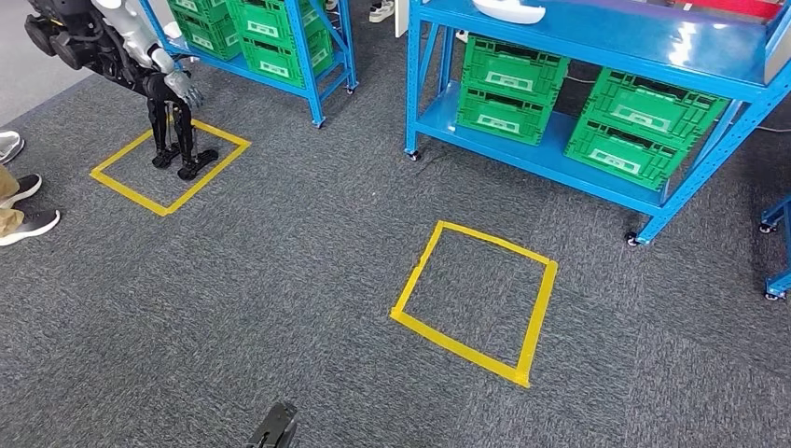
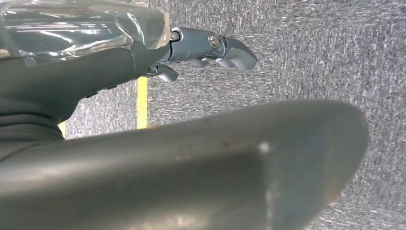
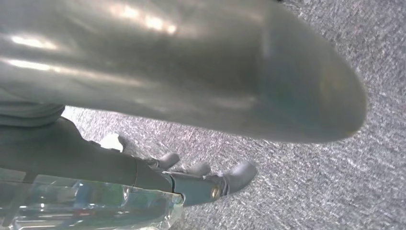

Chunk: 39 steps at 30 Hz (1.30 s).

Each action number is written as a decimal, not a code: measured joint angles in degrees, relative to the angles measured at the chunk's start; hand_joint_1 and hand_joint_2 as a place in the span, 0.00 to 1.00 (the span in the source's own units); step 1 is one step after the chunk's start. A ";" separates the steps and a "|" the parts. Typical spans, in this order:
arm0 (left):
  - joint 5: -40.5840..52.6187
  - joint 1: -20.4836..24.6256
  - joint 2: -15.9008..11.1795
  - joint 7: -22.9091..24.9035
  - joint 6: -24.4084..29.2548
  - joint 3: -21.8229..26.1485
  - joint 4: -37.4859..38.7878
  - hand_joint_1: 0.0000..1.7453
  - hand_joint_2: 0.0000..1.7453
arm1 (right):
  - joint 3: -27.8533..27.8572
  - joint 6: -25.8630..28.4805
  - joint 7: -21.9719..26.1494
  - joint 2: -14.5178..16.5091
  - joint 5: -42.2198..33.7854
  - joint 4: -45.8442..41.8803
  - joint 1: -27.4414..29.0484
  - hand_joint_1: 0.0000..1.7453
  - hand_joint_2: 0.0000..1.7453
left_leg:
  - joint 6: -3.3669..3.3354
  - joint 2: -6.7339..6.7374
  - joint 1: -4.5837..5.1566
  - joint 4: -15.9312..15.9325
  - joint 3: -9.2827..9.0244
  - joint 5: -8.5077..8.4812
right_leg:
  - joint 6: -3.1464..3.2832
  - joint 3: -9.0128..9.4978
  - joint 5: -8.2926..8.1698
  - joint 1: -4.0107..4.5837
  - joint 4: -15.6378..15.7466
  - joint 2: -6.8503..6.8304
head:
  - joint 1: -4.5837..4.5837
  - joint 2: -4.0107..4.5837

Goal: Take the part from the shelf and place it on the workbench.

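White part lies on top of blue shelf, upper centre of frame. Left hand and right hand hang over carpet, fingers loosely apart, holding nothing. Risks: overshooting yellow floor square short of shelf; knocking green crates during reach.

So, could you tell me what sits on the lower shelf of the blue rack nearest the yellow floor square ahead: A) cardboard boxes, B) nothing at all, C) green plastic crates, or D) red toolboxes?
C: in the head view, green plastic crates stand in stacks on the lower shelf of the blue rack, just beyond the yellow floor square.
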<state>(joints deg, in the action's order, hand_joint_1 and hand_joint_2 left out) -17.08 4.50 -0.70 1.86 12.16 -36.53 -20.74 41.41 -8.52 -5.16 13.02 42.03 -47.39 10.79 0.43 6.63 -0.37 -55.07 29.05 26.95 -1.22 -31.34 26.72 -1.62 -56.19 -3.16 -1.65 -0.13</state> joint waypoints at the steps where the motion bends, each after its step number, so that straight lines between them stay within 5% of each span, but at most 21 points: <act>1: 0.11 0.07 0.04 0.02 -0.05 0.13 -0.02 0.00 0.00 | 0.55 -0.17 0.05 0.19 0.50 -0.18 0.01 0.00 0.00 | 0.26 0.25 -0.18 -0.07 -0.07 0.09 | 0.50 -0.13 -0.10 -0.02 -0.07 0.62 | -0.03 0.00; 3: 0.36 0.20 0.11 0.04 -0.24 0.38 -0.05 0.00 0.00 | 1.59 -0.70 0.12 0.52 1.65 -0.85 0.03 0.00 0.00 | 0.76 -1.46 -0.63 -2.10 0.63 1.87 | 1.23 -0.32 -0.50 -0.15 0.01 1.79 | -0.05 0.00; 6: 0.73 0.03 0.19 0.02 -0.36 0.82 -0.07 0.00 0.00 | 2.99 -1.80 0.30 1.05 3.61 -1.84 -0.42 0.00 0.00 | 1.05 -5.67 -0.90 -12.77 5.30 7.91 | 2.07 -0.77 -1.04 0.16 0.00 3.83 | -0.10 0.00; 8: 1.07 -0.11 0.25 -0.01 -0.20 1.18 -0.07 0.00 0.00 | 3.90 -2.21 0.69 1.32 4.61 -1.96 -0.72 0.00 0.00 | 0.74 -6.38 -0.82 -17.39 7.55 9.05 | 2.41 -1.00 -1.28 0.67 -0.03 5.43 | -0.09 0.00; 9: 1.25 -0.12 0.27 -0.04 -0.13 1.40 -0.07 0.00 0.00 | 4.34 -2.27 0.94 1.42 5.02 -1.96 -0.82 0.00 0.00 | 0.35 -6.59 -0.71 -16.43 7.18 7.89 | 2.53 -1.03 -1.39 0.97 -0.03 6.23 | -0.09 0.00; 12: 1.93 -0.12 0.14 -0.14 0.01 2.16 -0.06 0.00 0.00 | 5.42 -2.27 1.69 1.76 6.38 -1.87 -1.37 0.00 0.00 | -1.94 -9.19 -0.11 -5.74 2.23 2.26 | 2.61 -1.11 -1.81 1.63 -0.03 8.49 | -0.03 0.00; 14: 2.36 -0.13 0.00 -0.21 0.08 2.80 -0.05 0.00 0.00 | 5.97 -2.24 2.06 2.07 7.08 -1.71 -1.94 0.00 0.00 | -3.07 -10.54 0.27 -1.94 0.51 1.16 | 2.26 -1.45 -2.17 1.53 -0.03 9.71 | 0.00 0.00; 16: 2.73 -0.04 0.16 -0.27 0.10 3.32 -0.08 0.00 0.00 | 6.57 -2.21 2.25 2.29 7.56 -1.54 -2.23 0.00 0.00 | -3.47 -9.67 0.46 -1.11 0.28 0.84 | 1.64 -1.82 -2.59 1.40 0.15 10.58 | 0.00 0.00; 18: 3.08 0.10 0.40 -0.34 0.09 3.77 -0.15 0.00 0.00 | 7.12 -2.21 2.44 2.37 7.95 -1.43 -2.34 0.00 0.00 | -3.55 -8.44 0.29 0.48 -0.21 -0.22 | 1.42 -2.75 -2.05 1.52 -0.96 8.52 | 0.15 0.00; 20: 3.34 0.03 0.56 -0.40 0.06 4.24 -0.17 0.00 0.00 | 7.58 -2.20 2.66 2.31 8.20 -1.34 -2.77 0.00 0.00 | -3.44 -6.98 0.12 1.56 -0.36 -0.98 | 1.65 -5.46 0.70 1.34 -6.21 5.23 | 0.36 0.00; 23: 3.50 -0.26 0.73 -0.42 -0.07 4.70 -0.15 0.00 0.00 | 8.00 -2.20 2.89 2.20 8.30 -1.17 -3.24 0.00 0.00 | -3.16 -4.49 0.07 1.57 0.12 -1.16 | 0.80 -9.66 4.44 0.32 -15.63 3.90 | 0.42 0.00; 25: 3.57 -0.30 0.94 -0.42 -0.14 4.85 -0.15 0.00 0.00 | 8.22 -2.04 2.91 2.02 8.33 -1.07 -3.21 0.00 0.00 | -2.46 -3.33 -0.26 1.16 0.38 -1.04 | -0.97 -7.52 3.15 -0.52 -12.70 3.33 | 0.43 0.00; 27: 3.78 -0.24 1.02 -0.40 -0.17 4.95 -0.15 0.00 0.00 | 8.38 -1.35 2.88 1.96 8.47 -0.95 -3.25 0.00 0.00 | -1.31 -2.55 -0.53 -0.03 0.87 -0.47 | -2.37 -2.73 1.08 -1.11 -4.84 2.44 | 0.49 0.00; 29: 4.05 -0.11 1.02 -0.32 -0.33 5.06 -0.15 0.00 0.00 | 8.59 -0.25 2.69 2.00 8.85 -0.76 -3.33 0.00 0.50 | -0.25 -2.08 -0.53 -1.34 1.38 0.22 | -1.78 -0.60 0.59 -1.10 -1.39 2.09 | 0.43 0.00; 31: 4.28 0.04 1.11 -0.19 -0.56 5.18 -0.15 0.00 0.00 | 9.02 0.56 2.35 2.02 9.21 -0.58 -3.33 0.00 1.00 | 0.34 -1.95 -0.66 -1.75 1.49 0.35 | -0.31 -0.91 0.66 -0.81 -1.78 2.38 | 0.30 0.00; 34: 4.52 0.11 1.14 -0.04 -0.67 5.44 -0.15 0.00 0.00 | 9.47 1.00 2.04 2.14 9.32 -0.42 -3.36 0.00 1.00 | 0.93 -3.95 -1.23 -4.48 2.70 2.56 | 0.81 -1.21 0.24 -0.77 -1.77 2.82 | 0.23 0.00; 37: 4.58 -0.04 1.14 0.06 -0.73 5.67 -0.14 0.00 0.00 | 9.67 1.09 2.02 2.23 9.32 -0.27 -3.54 0.00 1.00 | 1.06 -6.16 -1.29 -15.32 7.56 8.43 | 1.44 -1.74 -0.12 -0.25 -1.78 3.35 | 0.15 0.00; 39: 4.58 -0.15 1.15 0.10 -0.75 5.70 -0.12 0.00 0.00 | 9.82 1.09 2.02 2.28 9.32 -0.14 -3.56 0.00 1.00 | 0.61 -6.36 -1.20 -18.45 8.98 8.84 | 1.70 -1.98 -0.30 0.30 -1.79 3.80 | 0.15 0.00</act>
<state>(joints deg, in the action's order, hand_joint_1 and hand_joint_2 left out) -12.50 4.35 0.45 1.96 11.41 -30.83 -20.86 51.23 -7.43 -3.15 15.29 51.34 -47.53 7.23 1.04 0.27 -1.57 -73.52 38.03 35.79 0.48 -33.31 26.42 -1.31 -57.98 0.64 -1.50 -0.13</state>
